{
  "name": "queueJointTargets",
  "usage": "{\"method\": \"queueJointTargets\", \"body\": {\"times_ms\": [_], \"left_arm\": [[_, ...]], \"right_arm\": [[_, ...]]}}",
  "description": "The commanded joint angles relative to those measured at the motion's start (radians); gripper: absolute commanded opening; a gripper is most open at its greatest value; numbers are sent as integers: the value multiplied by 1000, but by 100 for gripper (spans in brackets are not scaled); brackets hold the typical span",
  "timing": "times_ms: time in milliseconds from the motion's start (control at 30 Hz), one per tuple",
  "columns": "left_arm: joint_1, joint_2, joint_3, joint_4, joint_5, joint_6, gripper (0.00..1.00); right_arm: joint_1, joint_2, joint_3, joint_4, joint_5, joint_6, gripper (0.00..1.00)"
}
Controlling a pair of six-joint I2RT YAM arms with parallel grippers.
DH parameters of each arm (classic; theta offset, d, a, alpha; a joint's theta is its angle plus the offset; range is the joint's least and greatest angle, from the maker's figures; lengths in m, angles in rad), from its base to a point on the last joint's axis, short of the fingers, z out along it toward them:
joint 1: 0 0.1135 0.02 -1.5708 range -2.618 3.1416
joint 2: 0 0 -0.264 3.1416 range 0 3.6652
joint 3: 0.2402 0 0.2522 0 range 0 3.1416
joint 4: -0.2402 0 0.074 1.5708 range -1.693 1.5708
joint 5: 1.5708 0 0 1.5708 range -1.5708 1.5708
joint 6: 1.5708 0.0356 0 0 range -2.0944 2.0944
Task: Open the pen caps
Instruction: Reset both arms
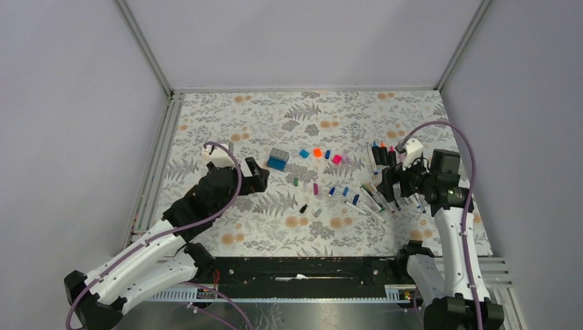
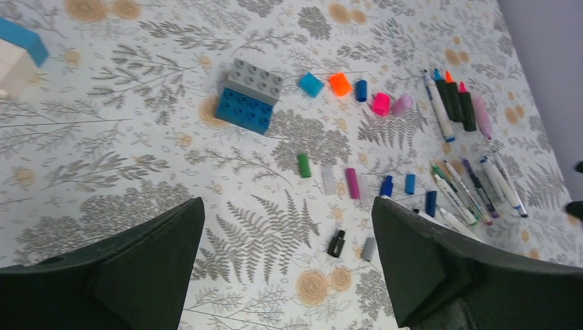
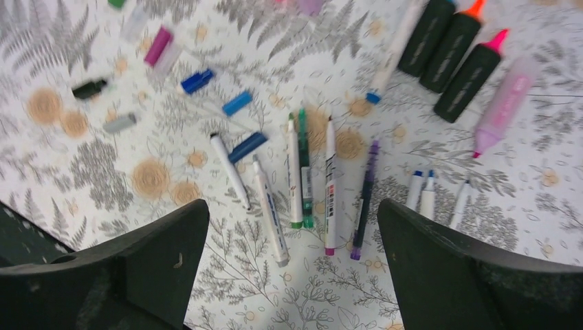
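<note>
Grey leaves and orange flowers cover the counter (image 1: 227, 120). From the top, the pen caps (image 1: 315, 188) lie loose in the middle of it, between the two arms. A blue and grey block (image 1: 278, 159) sits just left of them, close to the tip of the left arm (image 1: 206, 196). The right arm (image 1: 443, 196) hangs over a bunch of thin pens (image 1: 373, 201). Fat markers (image 1: 383, 154) lie just behind those pens.

From the left wrist, the left fingers (image 2: 137, 275) are spread wide and nothing is between them. Past them, a blue cap (image 2: 311, 84), an orange cap (image 2: 339, 84) and a pink cap (image 2: 381, 104) lie in a row to the right of the block. Closer in are a green cap (image 2: 304, 165), a purple cap (image 2: 352, 183) and a black cap (image 2: 336, 243), each one lying apart from the others.

From the right wrist, the right fingers (image 3: 137, 275) are spread wide too and hold nothing. The thin pens lie side by side on the counter between them. The fat markers are at the top right, three dark ones and a pale pink one. More caps lie at the top left, off to the side of the pens.
</note>
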Motion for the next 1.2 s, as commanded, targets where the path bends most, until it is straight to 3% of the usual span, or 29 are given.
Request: {"method": "queueJointTargets", "body": {"times_ms": [0,200,400,800,1167], "left_arm": [[84,-9,38,-47,82,81,99],[146,41,136,-75,149,144,99],[169,69,218,-94,167,185,99],[202,45,281,-119,223,209,99],[212,44,294,-102,257,200,99]], "right_arm": [[-53,-59,94,12,-34,176,100],[-70,-85,171,52,96,400,99],[-72,-133,250,48,72,495,100],[-122,-163,284,26,-40,451,100],[-132,-191,278,63,45,574,100]]}}
